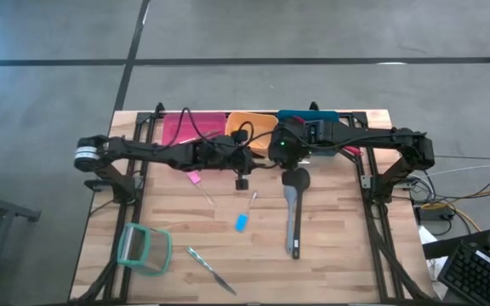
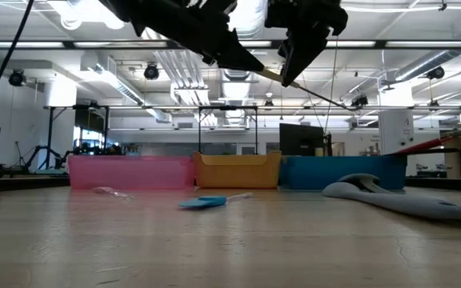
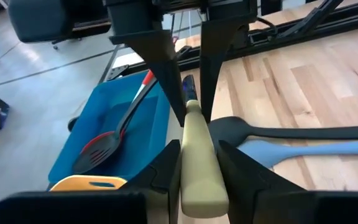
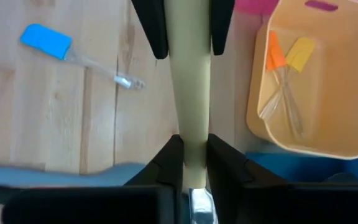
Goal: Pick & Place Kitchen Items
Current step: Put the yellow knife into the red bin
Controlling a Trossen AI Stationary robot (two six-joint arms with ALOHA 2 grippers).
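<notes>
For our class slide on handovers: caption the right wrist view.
Both hands grip one cream-handled tool above the table, near the orange bin and a blue spatula.

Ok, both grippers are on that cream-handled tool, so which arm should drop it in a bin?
Probably left. The right gripper grips the cream-handled tool beside the orange bin and teal bin; the left gripper grips it too, and the right one is starting to open.

three bins (image 1: 262,127) along table's (image 1: 330,272) far edge, utensils before them
</notes>
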